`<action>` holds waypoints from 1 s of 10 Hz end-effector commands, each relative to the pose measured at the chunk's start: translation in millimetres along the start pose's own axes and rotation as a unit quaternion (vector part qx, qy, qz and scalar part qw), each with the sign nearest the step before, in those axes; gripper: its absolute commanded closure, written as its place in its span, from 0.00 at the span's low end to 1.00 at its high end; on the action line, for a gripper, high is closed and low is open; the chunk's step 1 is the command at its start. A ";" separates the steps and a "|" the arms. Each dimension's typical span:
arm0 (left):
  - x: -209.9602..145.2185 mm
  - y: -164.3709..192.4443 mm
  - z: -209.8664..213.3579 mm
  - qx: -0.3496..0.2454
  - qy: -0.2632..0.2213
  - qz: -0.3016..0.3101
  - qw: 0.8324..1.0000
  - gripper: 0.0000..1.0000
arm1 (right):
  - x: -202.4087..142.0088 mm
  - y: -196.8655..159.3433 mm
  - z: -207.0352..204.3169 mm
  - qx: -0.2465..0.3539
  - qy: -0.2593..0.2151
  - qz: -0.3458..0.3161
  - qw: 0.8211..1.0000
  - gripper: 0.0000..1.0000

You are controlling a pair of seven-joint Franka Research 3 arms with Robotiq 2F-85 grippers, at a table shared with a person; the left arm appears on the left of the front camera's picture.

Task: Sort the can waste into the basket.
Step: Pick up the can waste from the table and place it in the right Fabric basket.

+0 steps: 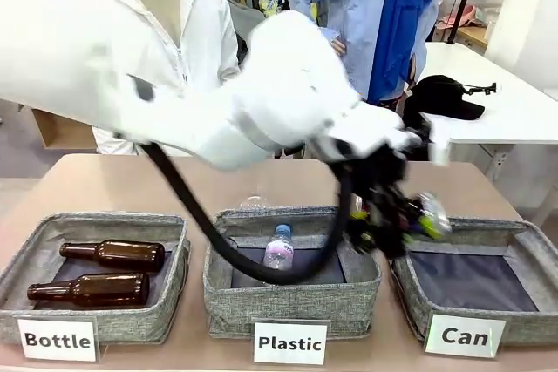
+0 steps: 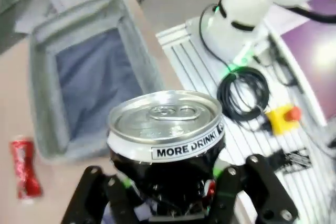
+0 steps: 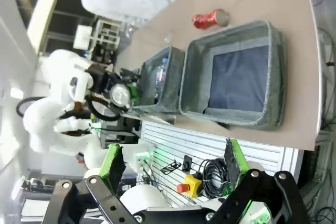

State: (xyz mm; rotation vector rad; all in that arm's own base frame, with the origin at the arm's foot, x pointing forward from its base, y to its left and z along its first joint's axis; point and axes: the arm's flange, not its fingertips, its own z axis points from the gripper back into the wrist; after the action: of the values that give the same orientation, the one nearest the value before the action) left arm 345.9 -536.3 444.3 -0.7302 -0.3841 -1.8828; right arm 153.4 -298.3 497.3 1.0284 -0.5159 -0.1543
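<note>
My left gripper reaches across from the left and is shut on the dark crushed can, whose silver end points right. It hangs over the left rim of the grey "Can" basket. In the left wrist view the can shows its silver lid between the fingers, with the basket's bare dark bottom beyond. The red can lies on the table just outside the basket. My right gripper is open, off the table's near side, looking at the basket and the red can.
The "Plastic" basket in the middle holds a clear bottle. The "Bottle" basket at the left holds two brown bottles. A person in a white coat stands at the far side.
</note>
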 end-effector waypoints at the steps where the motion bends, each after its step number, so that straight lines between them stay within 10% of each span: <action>1: 50.1 16.9 -44.9 -0.006 0.055 0.000 0.998 1.00 | 8.9 22.6 -8.6 -0.011 0.015 -0.012 1.000 0.00; 10: 75.5 25.9 -111.1 0.103 0.069 -0.082 0.989 1.00 | 8.9 22.6 -8.6 -0.011 0.015 -0.012 1.000 0.00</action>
State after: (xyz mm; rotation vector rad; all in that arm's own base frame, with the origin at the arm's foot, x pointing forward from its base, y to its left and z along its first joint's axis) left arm 316.2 -658.4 396.6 -0.4271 -0.5497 -2.0159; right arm 164.9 -284.4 511.1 1.0105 -0.4811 -0.1406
